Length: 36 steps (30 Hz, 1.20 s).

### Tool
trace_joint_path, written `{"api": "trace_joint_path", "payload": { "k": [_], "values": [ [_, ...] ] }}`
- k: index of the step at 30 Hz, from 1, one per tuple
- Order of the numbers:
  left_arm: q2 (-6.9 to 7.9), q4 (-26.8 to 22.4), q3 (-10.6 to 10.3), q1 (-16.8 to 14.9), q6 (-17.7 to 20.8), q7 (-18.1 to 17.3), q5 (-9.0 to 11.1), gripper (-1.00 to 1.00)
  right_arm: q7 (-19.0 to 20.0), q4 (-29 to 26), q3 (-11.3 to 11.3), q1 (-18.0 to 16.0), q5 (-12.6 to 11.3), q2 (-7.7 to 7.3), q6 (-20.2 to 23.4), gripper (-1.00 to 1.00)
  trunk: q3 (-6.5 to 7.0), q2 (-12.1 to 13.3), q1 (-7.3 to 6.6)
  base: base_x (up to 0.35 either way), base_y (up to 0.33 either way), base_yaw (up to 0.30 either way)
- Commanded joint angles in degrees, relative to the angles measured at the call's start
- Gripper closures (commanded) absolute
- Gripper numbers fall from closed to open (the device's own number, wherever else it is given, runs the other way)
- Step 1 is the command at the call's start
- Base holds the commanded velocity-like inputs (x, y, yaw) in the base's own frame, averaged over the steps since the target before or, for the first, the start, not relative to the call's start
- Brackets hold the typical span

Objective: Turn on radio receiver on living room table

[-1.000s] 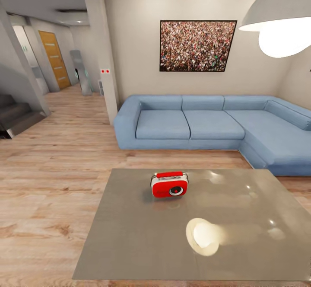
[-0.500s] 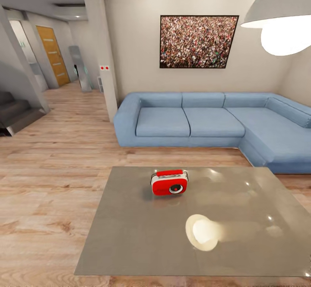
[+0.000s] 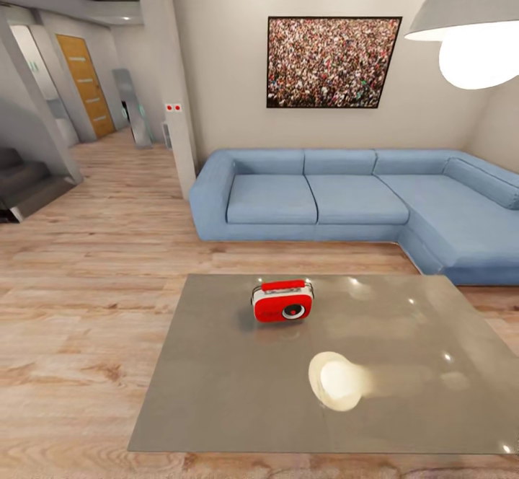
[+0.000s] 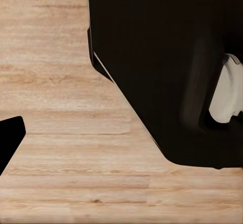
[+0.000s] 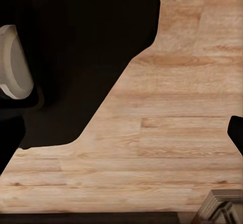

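Radio receiver (image 3: 282, 301) stands upright on the table (image 3: 216, 392) before you, toward its far edge, dial facing you. Nearer, a lamp's reflection (image 3: 337, 381) glares on the glossy top. Beyond lies the blue sofa (image 3: 346, 201), then the crowd picture (image 3: 331, 62). Your grippers are open and empty.

Living room interior, pale walls, light wood plank floor (image 3: 86, 306).
A light-blue sectional sofa (image 3: 346, 205) stands against the rear wall at centre and right of the frame; a framed crowd picture (image 3: 331, 62) hangs above it. A lit pendant lamp (image 3: 468, 24) occupies the upper right. An orange door (image 3: 86, 86) and stair steps (image 3: 21, 179) lie at left.
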Motion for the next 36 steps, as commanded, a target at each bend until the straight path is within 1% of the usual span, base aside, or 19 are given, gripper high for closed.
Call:
{"api": "trace_joint_path", "payload": {
  "k": [1,36],
  "values": [
    [0.0,0.0,0.0,0.0,0.0,0.0,0.0,-1.0,0.0,0.0,0.0,0.0,0.0,0.0,0.0,-1.0,0.09,0.4,-0.23,0.0,0.0,0.0],
    [0.0,0.0,0.0,0.0,0.0,0.0,0.0,-1.0,0.0,0.0,0.0,0.0,0.0,0.0,0.0,-1.0,3.09,14.5,-7.91,0.0,0.0,0.0]
  ]
}}
